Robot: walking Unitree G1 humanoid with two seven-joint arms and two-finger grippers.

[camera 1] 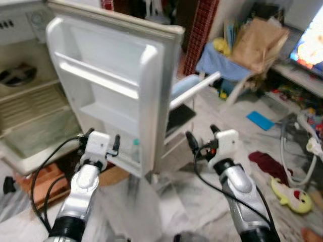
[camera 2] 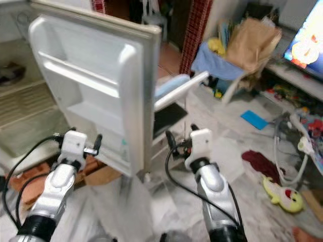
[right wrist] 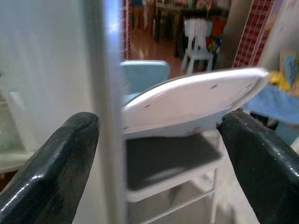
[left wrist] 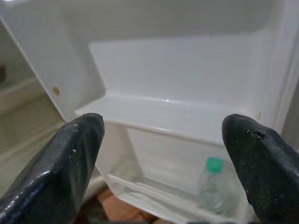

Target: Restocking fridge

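Fridge door (camera 1: pixel 116 85) is standing wide open across the upper left of the frame, inner side facing the camera, white shelves moulded into it. Fridge interior (camera 1: pixel 30 108) is showing at the far left, with wire shelf and a clear drawer below. A small clear bottle with a green cap (camera 1: pixel 135 149) is sitting upright in the lowest door shelf, left of centre in the frame; in the left wrist view the same bottle (left wrist: pixel 214 186) is sitting in the bottom door bin, between the two fingers in view.

Left gripper (camera 1: pixel 103 142) is hovering at lower left, just in front of the bottom door shelf, fingers spread apart, gripping nothing. Right gripper (camera 1: pixel 203 136) is hovering at lower centre-right, beside the door's outer edge, fingers apart too, empty. Right wrist view is looking past the door edge (right wrist: pixel 105 107) at a white folding chair (right wrist: pixel 187 105).

Marble floor (camera 1: pixel 202 201) is running across the bottom. A brown paper bag (camera 1: pixel 260 43) is sitting upper right, a yellow plush toy (camera 1: pixel 290 194) lying lower right, and a blue flat item (camera 1: pixel 261 120) lying on the floor at right.
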